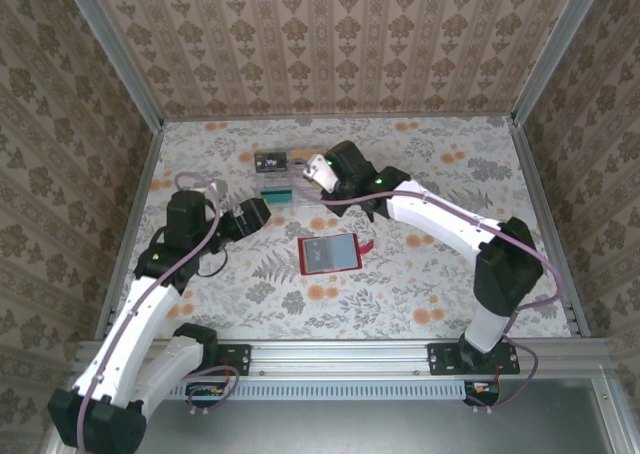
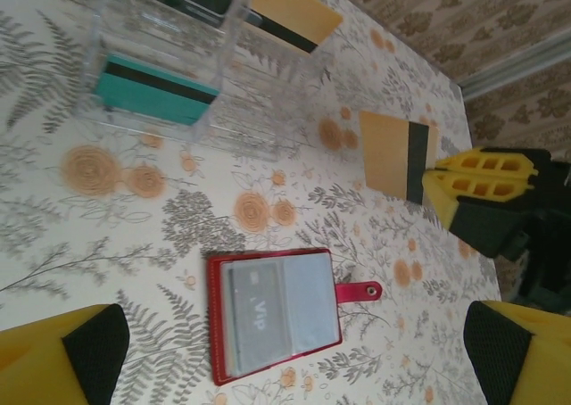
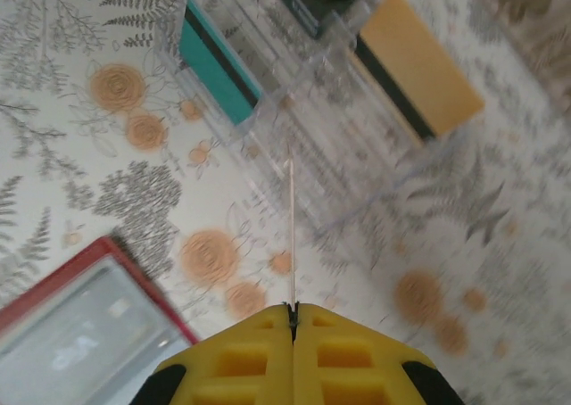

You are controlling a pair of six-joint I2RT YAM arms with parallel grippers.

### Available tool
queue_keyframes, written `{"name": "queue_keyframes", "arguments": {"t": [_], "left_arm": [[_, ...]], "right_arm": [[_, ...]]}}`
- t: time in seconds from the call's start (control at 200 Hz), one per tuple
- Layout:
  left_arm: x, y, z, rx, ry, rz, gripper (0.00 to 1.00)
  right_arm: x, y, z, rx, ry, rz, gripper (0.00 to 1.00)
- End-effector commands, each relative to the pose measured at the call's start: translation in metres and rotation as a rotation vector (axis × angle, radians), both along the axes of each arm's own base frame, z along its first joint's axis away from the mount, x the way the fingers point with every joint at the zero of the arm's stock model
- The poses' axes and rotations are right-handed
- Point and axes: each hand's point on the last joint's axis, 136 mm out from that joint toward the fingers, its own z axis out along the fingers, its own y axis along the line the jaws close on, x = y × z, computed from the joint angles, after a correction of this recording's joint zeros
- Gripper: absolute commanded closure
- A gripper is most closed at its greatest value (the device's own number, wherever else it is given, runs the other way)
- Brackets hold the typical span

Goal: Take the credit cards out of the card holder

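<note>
Right wrist view – the right pincer (image 3: 293, 310) is clamped on a tan card (image 2: 393, 151), edge-on, which should be lowered squarely into the clear organiser (image 3: 321, 146). The card holder (image 2: 272, 314) is seen open on the worktop (image 2: 116, 244) near the left pincer (image 1: 252, 217) – jaws apart.

Robot-lab test cell, not a lived-in room — a small booth. The walls (image 1: 330, 44) are flat panels w/ damask wallpaper print, held at the corners by bare alu. posts (image 1: 113, 54). The table (image 1: 440, 294) has a printed floral sheet running wall to wall. An alu. rail (image 1: 340, 358) runs along its near edge — left arm (image 1: 140, 314) and right arm (image 1: 440, 219) are bolted to it, w/ purple cables (image 1: 556, 266) looped along both.
</note>
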Motion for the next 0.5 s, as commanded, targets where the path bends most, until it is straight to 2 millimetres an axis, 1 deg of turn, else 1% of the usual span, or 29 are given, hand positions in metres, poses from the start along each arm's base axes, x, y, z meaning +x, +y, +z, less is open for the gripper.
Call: {"name": "queue_keyframes", "arguments": {"t": [0.0, 0.09, 0.175, 0.29, 0.405, 0.495], "left_arm": [[-0.017, 0.015, -0.020, 0.040, 0.056, 0.034, 0.00], [-0.024, 0.021, -0.021, 0.034, 0.054, 0.049, 0.00], [-0.029, 0.024, -0.022, 0.035, 0.058, 0.056, 0.00], [-0.037, 0.028, -0.023, 0.049, 0.075, 0.058, 0.00], [-0.044, 0.034, -0.021, 0.070, 0.077, 0.069, 0.00], [-0.048, 0.038, -0.020, 0.082, 0.074, 0.079, 0.00]], "right_arm": [[0.035, 0.010, 0.031, -0.159, -0.214, 0.115, 1.00], [0.049, 0.023, 0.035, -0.218, -0.279, 0.188, 1.00], [0.061, 0.035, 0.031, -0.297, -0.333, 0.268, 1.00], [0.075, 0.045, 0.026, -0.382, -0.381, 0.343, 1.00], [0.087, 0.049, 0.020, -0.422, -0.402, 0.376, 1.00], [0.095, 0.048, 0.017, -0.440, -0.401, 0.378, 1.00]]}}
